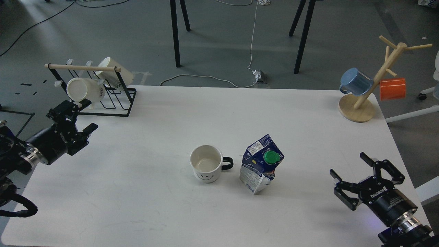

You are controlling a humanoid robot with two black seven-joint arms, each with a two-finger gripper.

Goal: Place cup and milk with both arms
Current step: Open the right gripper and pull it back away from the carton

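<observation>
One cup (206,167) and one milk (261,164) are seen upright, just apart, at frame centre on the table (137,192). Two grippers are spread and empty: left (83,116) at left edge, right (349,168) at lower right. Four other mugs are counted: two on the rack (103,87), two on the tree (374,80).

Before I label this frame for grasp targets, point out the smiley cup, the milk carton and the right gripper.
cup (205,164), head view, on its inner wall.
milk (259,168), head view, on its dented blue body.
right gripper (349,171), head view, midway between its open fingertips.
</observation>
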